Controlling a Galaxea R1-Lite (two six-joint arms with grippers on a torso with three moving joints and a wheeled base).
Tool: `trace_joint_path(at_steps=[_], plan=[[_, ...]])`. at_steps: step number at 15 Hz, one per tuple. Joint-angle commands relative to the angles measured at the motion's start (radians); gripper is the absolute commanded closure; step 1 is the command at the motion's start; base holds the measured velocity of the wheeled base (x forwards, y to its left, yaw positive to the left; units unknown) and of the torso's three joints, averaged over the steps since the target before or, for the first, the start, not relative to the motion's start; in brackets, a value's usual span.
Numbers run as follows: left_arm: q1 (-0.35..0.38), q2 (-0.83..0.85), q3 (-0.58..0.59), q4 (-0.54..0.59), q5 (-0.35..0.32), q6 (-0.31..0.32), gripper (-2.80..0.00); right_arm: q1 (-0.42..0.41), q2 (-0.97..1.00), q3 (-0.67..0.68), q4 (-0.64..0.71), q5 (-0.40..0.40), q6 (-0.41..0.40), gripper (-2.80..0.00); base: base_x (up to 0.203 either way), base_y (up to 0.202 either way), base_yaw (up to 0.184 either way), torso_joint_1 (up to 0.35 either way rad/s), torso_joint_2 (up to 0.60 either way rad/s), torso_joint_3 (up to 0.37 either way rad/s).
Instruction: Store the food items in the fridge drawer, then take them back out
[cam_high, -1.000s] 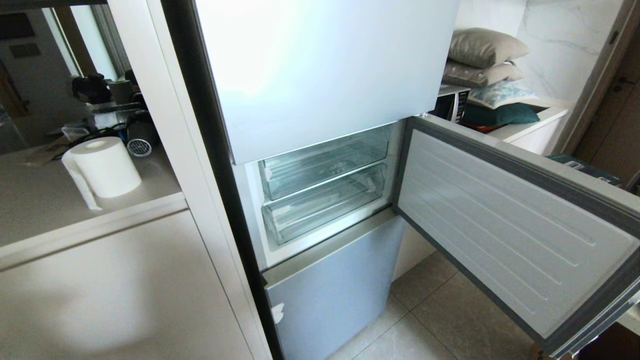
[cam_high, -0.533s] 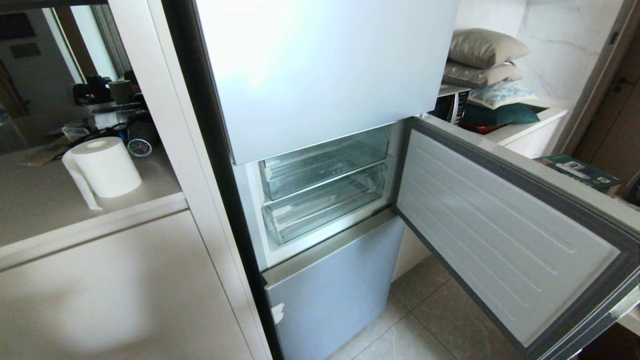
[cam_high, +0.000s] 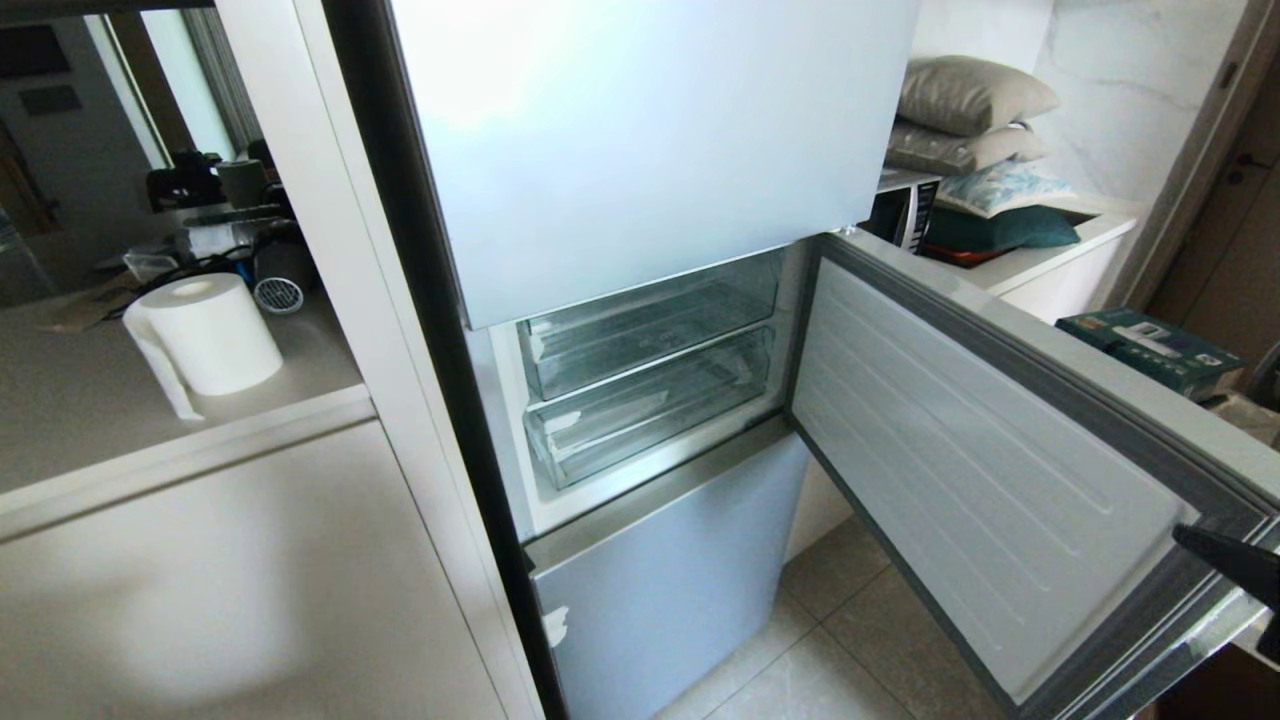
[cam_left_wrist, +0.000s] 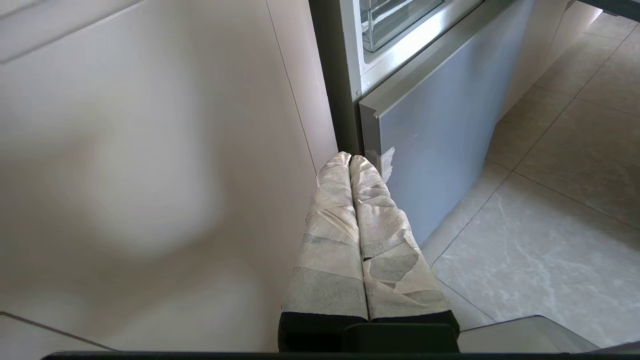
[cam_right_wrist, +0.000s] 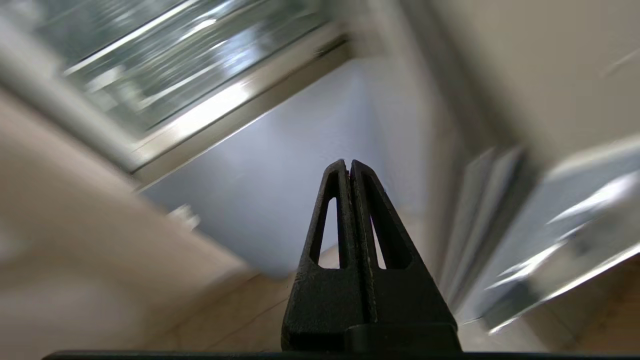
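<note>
The fridge's middle door (cam_high: 1000, 440) stands open to the right. Inside are two clear drawers, both pushed in: a shallow upper one (cam_high: 650, 322) and below it the fridge drawer (cam_high: 655, 405), which looks empty. The food items are out of view. My right gripper (cam_high: 1200, 542) pokes in at the right edge, beside the open door's outer corner. In the right wrist view it (cam_right_wrist: 348, 162) is shut and empty, facing the fridge's closed bottom door (cam_right_wrist: 280, 200). My left gripper (cam_left_wrist: 350, 159), wrapped in white tape, is shut and empty, low beside that bottom door (cam_left_wrist: 440, 130).
A white cabinet front (cam_high: 250, 600) and a counter with a paper roll (cam_high: 205, 335) lie left of the fridge. Pillows (cam_high: 970, 100) and a green box (cam_high: 1150, 350) sit behind the open door. Tiled floor (cam_high: 850, 650) lies under the door.
The right gripper has come up into the head view at the right edge. The open door's outer end has swung lower in the picture, uncovering more of the green box.
</note>
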Motion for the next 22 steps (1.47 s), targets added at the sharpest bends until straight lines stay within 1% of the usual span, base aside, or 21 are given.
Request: trace_joint_path(at_steps=[1,2,5,7,9,10,12,15,18,20,22], plan=[[0.0,0.0,0.014,-0.032,0.0,0.002,0.0,-0.006,0.124,-0.009,-0.066,-0.064,0.003,0.0,0.0,0.0,0.0,0.0,0.0,0.0],[0.0,0.0,0.015,-0.037,-0.001,0.002,0.0,-0.007,0.136,-0.008,-0.098,-0.088,0.003,0.0,0.0,0.0,0.0,0.0,0.0,0.0],[0.0,0.0,0.016,-0.038,-0.002,0.002,0.0,-0.033,0.136,-0.011,-0.1,-0.101,0.001,0.0,0.0,0.0,0.0,0.0,0.0,0.0],[0.0,0.0,0.015,-0.037,-0.002,0.007,0.0,-0.07,0.132,-0.01,-0.101,-0.103,0.002,0.0,0.0,0.0,0.0,0.0,0.0,0.0],[0.0,0.0,0.015,-0.037,0.001,0.006,0.0,-0.125,0.13,-0.007,-0.102,-0.122,0.002,0.0,0.0,0.0,0.0,0.0,0.0,0.0],[0.0,0.0,0.015,-0.038,0.008,-0.007,0.0,-0.151,0.13,-0.009,-0.102,-0.129,0.002,0.0,0.0,0.0,0.0,0.0,0.0,0.0],[0.0,0.0,0.015,-0.034,0.023,-0.064,0.0,-0.206,0.13,-0.012,-0.102,-0.131,0.001,0.0,0.0,0.0,0.0,0.0,0.0,0.0],[0.0,0.0,0.016,-0.04,0.075,-0.117,0.0,-0.283,0.144,-0.028,-0.102,-0.131,-0.001,0.0,0.0,0.0,0.0,0.0,0.0,0.0],[0.0,0.0,0.016,-0.04,0.081,-0.177,0.0,-0.345,0.17,-0.048,-0.102,-0.131,0.001,0.0,0.0,0.0,0.0,0.0,0.0,0.0],[0.0,0.0,0.016,-0.04,0.081,-0.177,0.0,-0.373,0.195,-0.064,-0.102,-0.131,0.002,0.0,0.0,0.0,0.0,0.0,0.0,0.0],[0.0,0.0,0.016,-0.04,0.081,-0.178,0.0,-0.424,0.25,-0.095,-0.102,-0.13,0.007,0.0,0.0,0.0,0.0,0.0,0.0,0.0]])
